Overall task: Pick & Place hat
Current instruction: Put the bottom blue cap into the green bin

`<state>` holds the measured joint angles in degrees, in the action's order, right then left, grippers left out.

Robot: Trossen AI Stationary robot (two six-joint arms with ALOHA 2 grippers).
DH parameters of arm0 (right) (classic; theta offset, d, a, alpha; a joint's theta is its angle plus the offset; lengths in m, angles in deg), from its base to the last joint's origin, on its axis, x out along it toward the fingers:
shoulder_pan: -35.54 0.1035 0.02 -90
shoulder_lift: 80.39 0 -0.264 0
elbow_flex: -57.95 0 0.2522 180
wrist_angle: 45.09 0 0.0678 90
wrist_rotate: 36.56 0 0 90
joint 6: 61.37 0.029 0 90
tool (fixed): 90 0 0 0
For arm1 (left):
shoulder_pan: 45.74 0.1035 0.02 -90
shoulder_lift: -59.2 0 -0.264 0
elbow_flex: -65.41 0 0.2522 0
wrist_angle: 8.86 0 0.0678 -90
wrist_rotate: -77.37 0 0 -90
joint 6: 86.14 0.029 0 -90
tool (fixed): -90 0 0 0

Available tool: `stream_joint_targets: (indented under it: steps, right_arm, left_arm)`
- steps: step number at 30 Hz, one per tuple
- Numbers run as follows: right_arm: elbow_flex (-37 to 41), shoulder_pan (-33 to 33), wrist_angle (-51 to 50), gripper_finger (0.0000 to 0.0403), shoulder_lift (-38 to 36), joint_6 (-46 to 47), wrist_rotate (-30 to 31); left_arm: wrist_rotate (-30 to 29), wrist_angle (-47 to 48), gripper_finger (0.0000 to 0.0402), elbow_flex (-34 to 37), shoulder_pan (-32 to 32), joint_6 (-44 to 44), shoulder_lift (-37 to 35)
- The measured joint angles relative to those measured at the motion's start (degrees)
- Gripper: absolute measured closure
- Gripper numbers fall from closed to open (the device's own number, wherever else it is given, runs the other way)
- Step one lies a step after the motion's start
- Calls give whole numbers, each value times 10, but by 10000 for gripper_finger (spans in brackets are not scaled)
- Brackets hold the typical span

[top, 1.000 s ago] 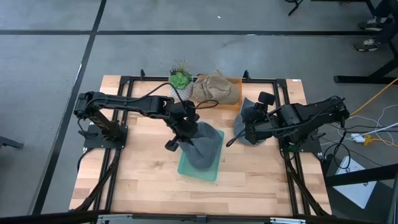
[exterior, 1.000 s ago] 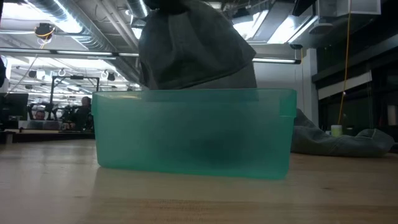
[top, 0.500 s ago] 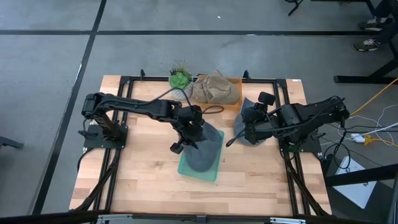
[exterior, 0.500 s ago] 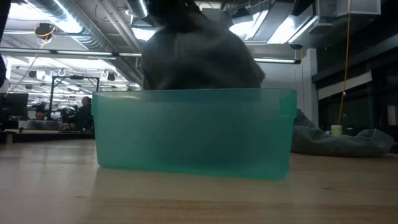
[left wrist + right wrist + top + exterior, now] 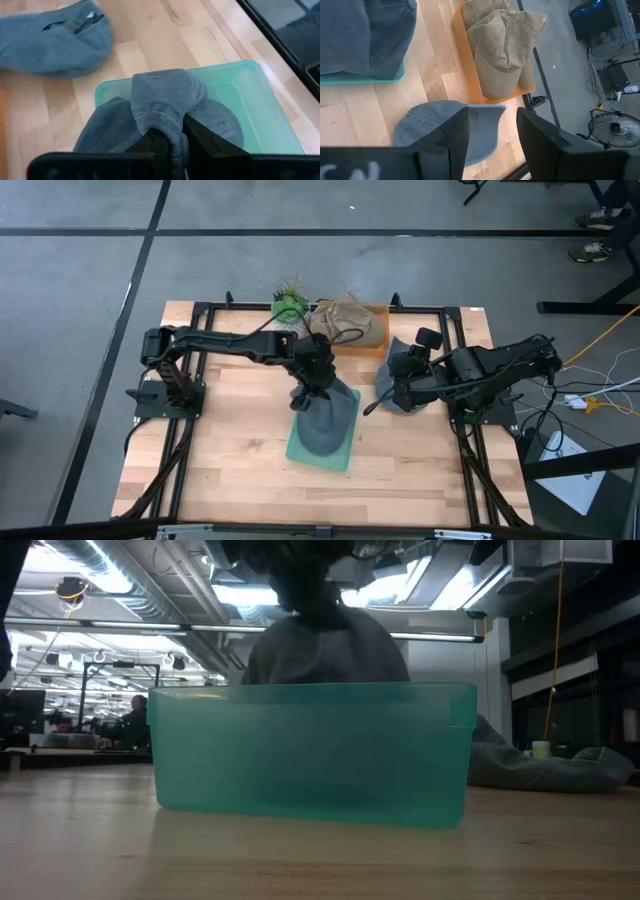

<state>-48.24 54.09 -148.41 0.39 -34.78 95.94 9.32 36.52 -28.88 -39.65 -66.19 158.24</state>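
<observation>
Left gripper (image 5: 312, 388) positioned above the green bin (image 5: 343, 453) near table centre, fingers (image 5: 150, 142) pinched on a fold of the grey hat (image 5: 325, 423). Hat lying bunched in the bin, bulk resting inside, top held up by the left gripper. From the left wrist view, a raised hump of grey fabric (image 5: 167, 97) clamped between the two dark fingers, with the teal bin floor (image 5: 250, 105) visible beside it. From the low view, grey fabric (image 5: 325, 650) rising above the translucent bin wall (image 5: 310, 755), a dark gripper (image 5: 305, 580) directly over it. Right gripper (image 5: 385, 392) stationed at the right side of the table, hovering over a second, blue-grey cap (image 5: 447, 132) lying flat on the wooden table (image 5: 220, 470); fingers (image 5: 447, 137) apart, holding nothing, cap showing in the gap between them. Tan caps (image 5: 348, 320) stacked in an orange tray (image 5: 372, 348) at the far edge of the table, between the two arms. Small green potted plant (image 5: 290, 305) just beside the tray, on the left arm's side. Tan caps (image 5: 505, 45) and orange tray (image 5: 465, 65) also confirmed from the right wrist view, well apart from the green bin (image 5: 362, 77).
</observation>
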Motion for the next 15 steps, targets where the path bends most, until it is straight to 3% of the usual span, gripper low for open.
stream_joint_targets:
  steps: [8, 15]
  right_arm:
    - [0, 0, -1, 241, 0, -1, 0]
    - [0, 0, -4, 241, 0, -1, 0]
  left_arm:
    - [13, -1, 331, 0, 8, -38, 36]
    - [65, -5, 247, 0, 8, -28, 41]
